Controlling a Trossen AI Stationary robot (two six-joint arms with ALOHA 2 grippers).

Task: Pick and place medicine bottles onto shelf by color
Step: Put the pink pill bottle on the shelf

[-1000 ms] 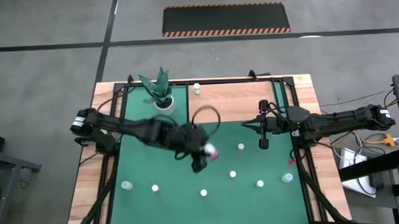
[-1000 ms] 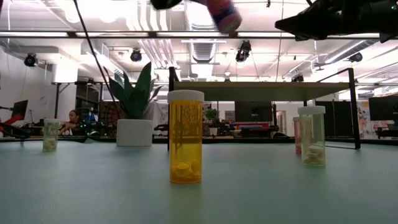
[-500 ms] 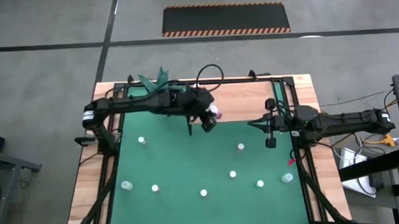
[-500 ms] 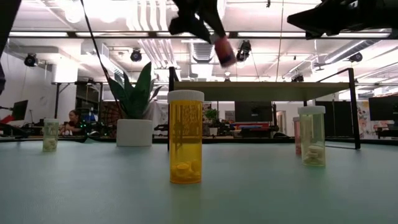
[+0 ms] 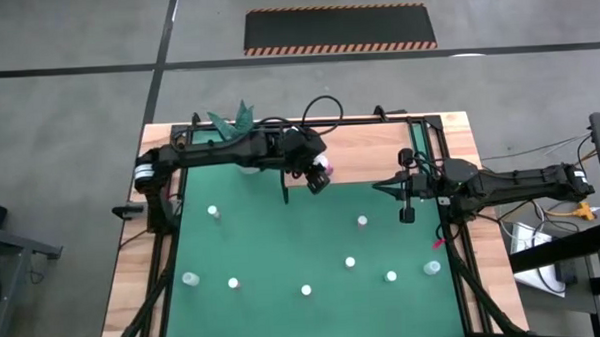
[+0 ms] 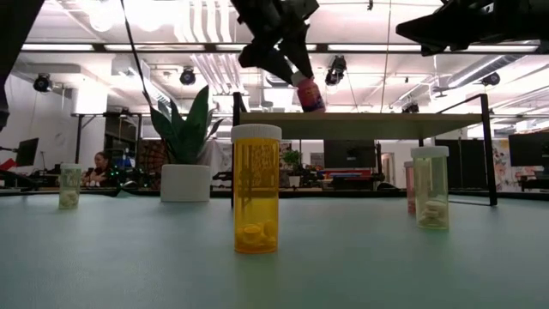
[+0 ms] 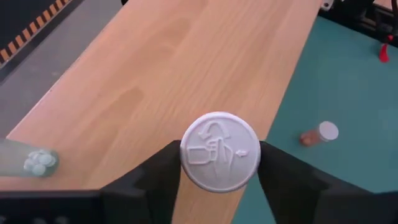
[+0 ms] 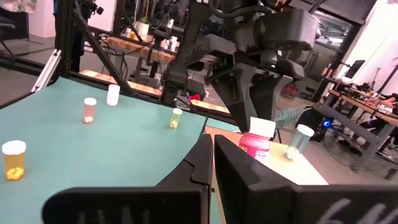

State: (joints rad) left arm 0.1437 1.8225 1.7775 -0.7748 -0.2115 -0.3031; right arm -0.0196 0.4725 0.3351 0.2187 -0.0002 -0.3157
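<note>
The left gripper (image 5: 318, 176) is closed on a pink bottle (image 5: 321, 172), its fingers (image 7: 160, 177) pressed against either side just below the white cap (image 7: 220, 151); it holds the bottle above the near edge of the shelf (image 5: 369, 151), where the wooden board meets the green mat (image 5: 283, 249). From the low view the pink bottle (image 6: 308, 94) hangs tilted just over the board's edge (image 6: 360, 114), not yet set down.

The main risk is the placement itself; the bottle sits so near the edge that, if released here, it could tip off the board and drop to the mat below; a tilted release would make that likelier, since the base would meet the wood on one rim only. The hold is high on the body, close to the cap, so the bottle may swing or slip as it is lowered.

A pale bottle (image 7: 28, 160) already stands on the shelf, well apart from the pink one; that matters for sorting by colour, as the pink one belongs in its own place and not next to it.

The right gripper (image 5: 402, 196) waits over the mat near the right side of the shelf, its fingers (image 8: 193, 163) nearly together and holding nothing; it looks far enough away not to collide. Other bottles stay on the mat, among them an orange one (image 6: 256, 190) and a pinkish one (image 5: 362, 221); a potted plant (image 6: 184, 148) stands on the surface by the shelf's left end.
</note>
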